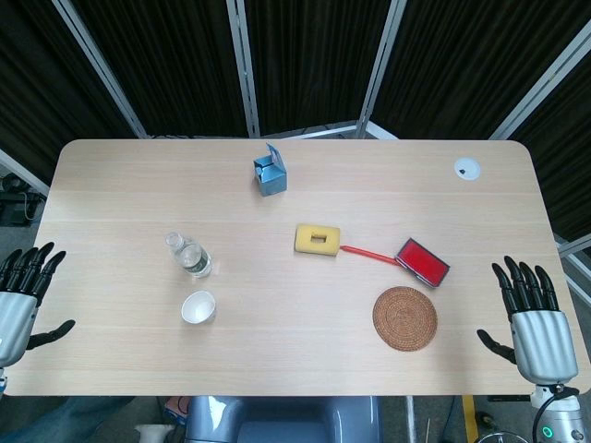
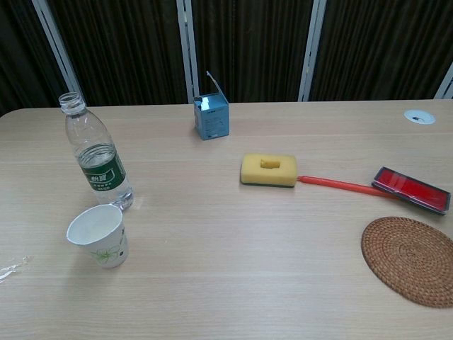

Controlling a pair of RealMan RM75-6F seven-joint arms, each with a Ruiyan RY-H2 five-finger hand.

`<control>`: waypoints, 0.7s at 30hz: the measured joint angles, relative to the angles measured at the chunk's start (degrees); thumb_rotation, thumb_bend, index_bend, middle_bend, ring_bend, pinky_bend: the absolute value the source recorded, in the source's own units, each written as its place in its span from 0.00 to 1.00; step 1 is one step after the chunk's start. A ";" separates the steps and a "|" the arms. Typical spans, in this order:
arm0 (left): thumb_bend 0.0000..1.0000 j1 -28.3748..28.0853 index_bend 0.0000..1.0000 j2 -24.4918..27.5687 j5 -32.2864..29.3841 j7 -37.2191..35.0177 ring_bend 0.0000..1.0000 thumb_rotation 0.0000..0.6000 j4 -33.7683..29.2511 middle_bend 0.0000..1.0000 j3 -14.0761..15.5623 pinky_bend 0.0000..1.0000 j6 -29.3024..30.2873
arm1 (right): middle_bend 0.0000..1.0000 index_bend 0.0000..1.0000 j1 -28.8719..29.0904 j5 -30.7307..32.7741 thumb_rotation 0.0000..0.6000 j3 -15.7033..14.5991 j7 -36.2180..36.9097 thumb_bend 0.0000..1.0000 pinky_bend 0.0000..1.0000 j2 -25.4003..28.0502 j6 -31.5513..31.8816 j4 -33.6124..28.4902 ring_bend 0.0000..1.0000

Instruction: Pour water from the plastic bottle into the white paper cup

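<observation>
The left hand (image 1: pixel 23 297), fingers spread and empty, is nearer the bottle (image 1: pixel 188 255), which stands upright, uncapped, right of it; the cup (image 1: pixel 198 306) sits just beside on the counter (image 1: pixel 369 185).

An uncapped plastic bottle (image 1: pixel 189 256) stood left of centre, a white paper cup (image 1: pixel 198 306) just below it. Both hands, left (image 1: pixel 20 297) and right (image 1: pixel 535 328), lay open-fingered at the lower corners.
</observation>
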 measured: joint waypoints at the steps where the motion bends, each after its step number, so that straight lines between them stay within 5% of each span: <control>1: 0.00 0.01 0.00 -0.01 0.01 0.00 0.00 1.00 0.03 0.00 -0.01 0.00 0.03 | 0.00 0.00 -0.01 0.02 1.00 0.00 0.03 0.00 0.00 0.02 -0.01 -0.04 0.00; 13: 0.00 -1.15 0.00 -0.36 -1.66 -0.98 0.00 1.00 0.61 0.00 -0.56 0.00 -2.47 | 0.00 0.00 0.00 0.44 1.00 -0.04 0.08 0.00 0.00 0.12 -0.42 -0.29 0.00; 21: 0.00 -8.36 0.00 -5.02 -6.26 -15.91 0.00 1.00 9.38 0.00 -4.25 0.00 -13.01 | 0.00 0.00 0.49 0.52 1.00 0.25 -0.44 0.00 0.00 -0.12 -1.00 -0.64 0.00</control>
